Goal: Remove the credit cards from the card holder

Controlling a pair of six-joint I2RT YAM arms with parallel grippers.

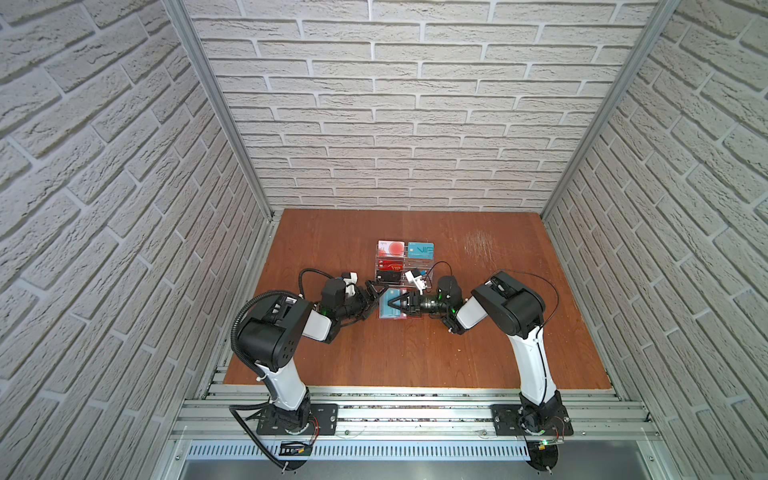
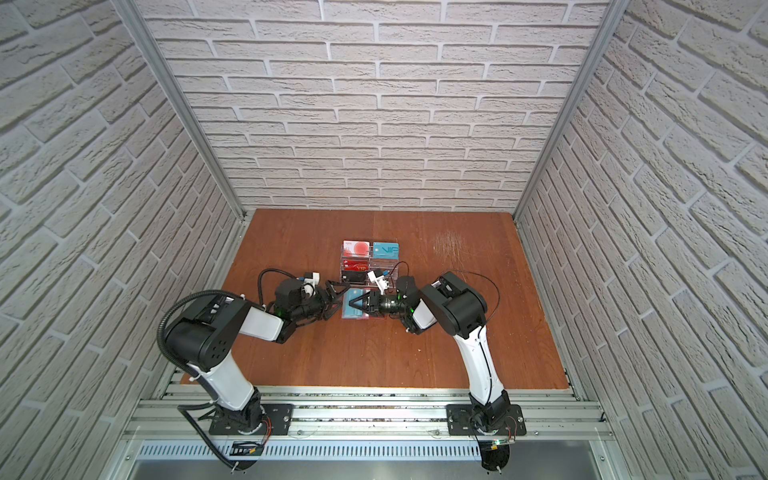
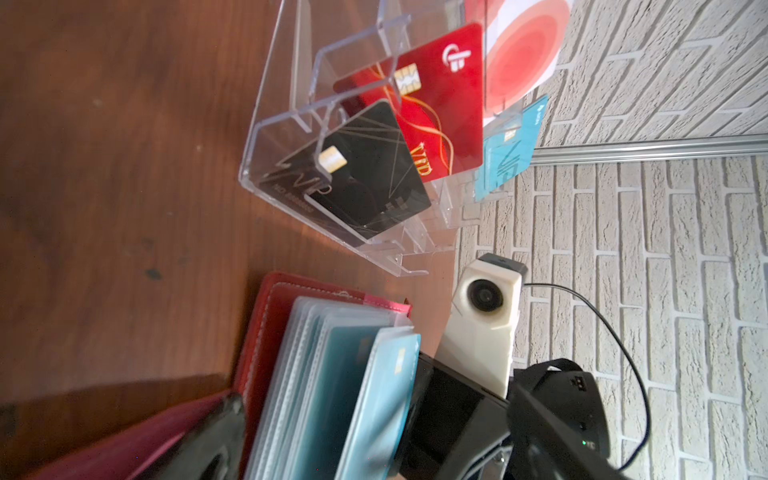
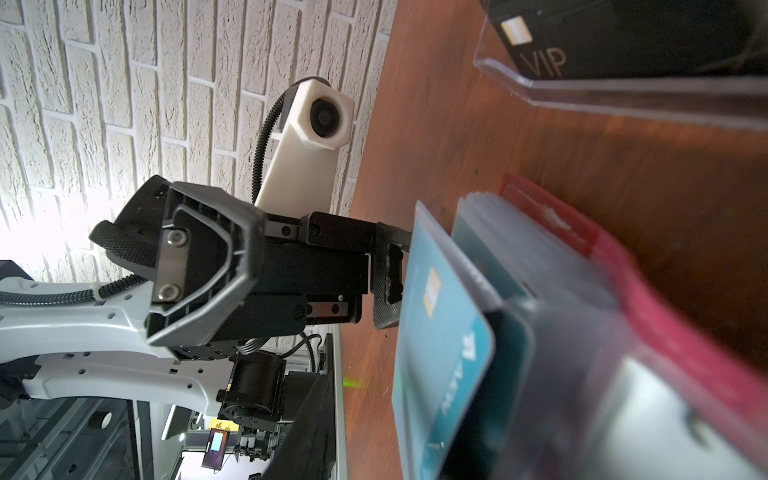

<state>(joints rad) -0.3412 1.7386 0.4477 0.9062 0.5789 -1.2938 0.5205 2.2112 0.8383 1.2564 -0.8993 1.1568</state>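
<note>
Though scuffed, wooden tabletop (image 1: 415, 353), brick walls (image 1: 415, 104).

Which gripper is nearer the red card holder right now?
Right. The right gripper sits over the card holder, jaws apart. The left gripper stands open at the holder's left edge in both top views.

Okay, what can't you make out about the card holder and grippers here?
- Whether the right gripper holds anything: in both top views its body covers the card holder; the right wrist view blurs it.
- Cards left inside: overlapping clear sleeves in the left wrist view hide the count behind the teal card.
</note>
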